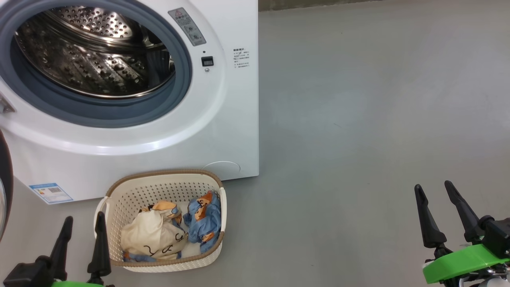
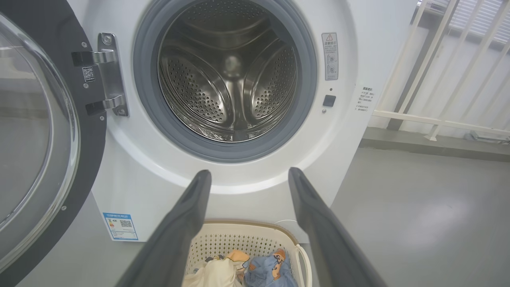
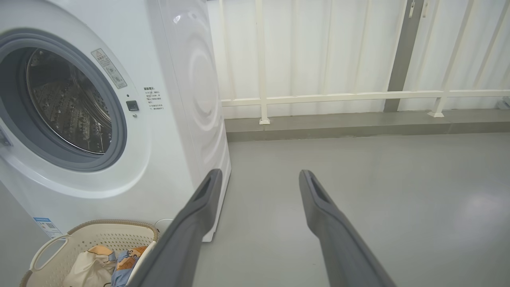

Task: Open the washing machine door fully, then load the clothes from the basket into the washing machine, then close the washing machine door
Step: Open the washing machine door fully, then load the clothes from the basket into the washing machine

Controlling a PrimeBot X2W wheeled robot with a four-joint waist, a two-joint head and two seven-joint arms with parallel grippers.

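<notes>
While left hand (image 1: 85, 217) and right hand (image 1: 432, 185) gape wide, the clothes (image 1: 171, 235) lie in the basket (image 1: 159, 174).

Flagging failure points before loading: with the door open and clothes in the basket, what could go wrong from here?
The clothes lie bunched in the basket, so the open left claw may lift only one garment. A garment might catch on the grey gasket and hang out. The open door stands close beside that claw.

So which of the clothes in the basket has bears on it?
The light blue garment, on the right of the basket, shows orange-brown bears; the cream garment beside it has only black squiggles.
</notes>
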